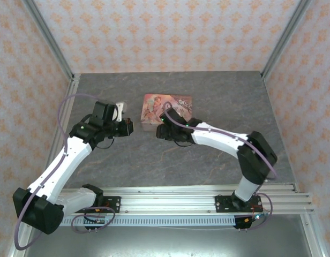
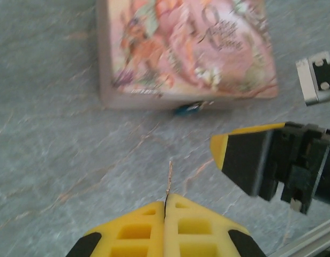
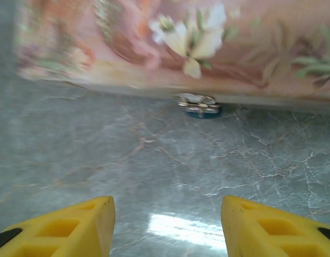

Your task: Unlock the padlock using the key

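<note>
Grey marbled surface [image 1: 224,91]: open room on every side of the box.
Flat pink illustrated box [image 1: 159,105]: lid writing blurred, unreadable.
Tiny teal-blue padlock [image 3: 201,110]: against the box's near bottom edge, at 12 o'clock of both hands, apart from each.
Left hand [image 2: 166,199]: yellow fingers pressed together on thin silvery-tan metal key [image 2: 169,179], which points to 12 o'clock.
Right hand [image 3: 166,206]: fingers spread apart, at 3 o'clock of the left hand.

Grey marbled table [image 1: 229,93], pink illustrated box [image 1: 166,108] on it, padlock [image 3: 202,111] just beside box
</note>
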Controlling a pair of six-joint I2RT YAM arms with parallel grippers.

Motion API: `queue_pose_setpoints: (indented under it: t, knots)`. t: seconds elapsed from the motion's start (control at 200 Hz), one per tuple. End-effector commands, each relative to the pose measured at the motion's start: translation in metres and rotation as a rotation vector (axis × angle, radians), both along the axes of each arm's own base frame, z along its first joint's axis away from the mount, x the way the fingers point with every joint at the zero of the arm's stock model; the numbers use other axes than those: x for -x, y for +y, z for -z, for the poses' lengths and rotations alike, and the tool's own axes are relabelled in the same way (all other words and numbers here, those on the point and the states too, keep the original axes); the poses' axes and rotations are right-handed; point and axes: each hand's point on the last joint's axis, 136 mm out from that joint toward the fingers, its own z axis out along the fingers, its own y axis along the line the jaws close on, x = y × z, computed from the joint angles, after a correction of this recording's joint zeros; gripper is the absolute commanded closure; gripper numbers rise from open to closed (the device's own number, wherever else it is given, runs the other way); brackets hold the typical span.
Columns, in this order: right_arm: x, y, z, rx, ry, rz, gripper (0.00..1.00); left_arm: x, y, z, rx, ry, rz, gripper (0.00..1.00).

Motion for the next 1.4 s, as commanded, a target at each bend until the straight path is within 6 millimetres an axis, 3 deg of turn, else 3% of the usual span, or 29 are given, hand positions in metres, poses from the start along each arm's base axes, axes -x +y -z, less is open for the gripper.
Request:
queue_pose_setpoints:
  t: [0.0, 0.1, 0.205, 0.35, 0.786, 0.961, 1.221, 1.396]
  knots:
    - [-0.016, -0.006, 0.009, 0.074, -0.035, 0.066, 0.45, 0.016, 0.017, 0.012, -0.044, 0.026, -0.055, 1.00]
    - [-0.026, -0.001, 0.021, 0.096, -0.050, 0.064, 0.46, 0.025, 0.021, 0.018, -0.043, 0.032, -0.069, 1.00]
    - [-0.036, 0.008, 0.029, 0.119, -0.068, 0.043, 0.53, 0.031, 0.024, 0.023, -0.048, 0.043, -0.077, 1.00]
    - [-0.048, 0.006, 0.037, 0.182, -0.088, 0.057, 0.54, 0.037, 0.025, 0.030, -0.048, 0.061, -0.080, 1.00]
    - [-0.074, -0.006, 0.041, 0.252, -0.109, 0.068, 0.48, 0.026, 0.015, 0.032, -0.015, 0.045, -0.050, 1.00]
    - [-0.085, -0.004, 0.038, 0.245, -0.125, 0.061, 0.54, 0.020, 0.012, 0.029, -0.015, 0.030, -0.040, 1.00]
    - [-0.096, -0.002, 0.051, 0.247, -0.107, 0.060, 0.60, 0.017, 0.009, 0.032, -0.011, 0.041, -0.024, 1.00]
    - [-0.101, 0.001, 0.051, 0.226, -0.113, 0.050, 0.73, 0.018, 0.003, 0.027, 0.014, 0.010, 0.013, 1.00]
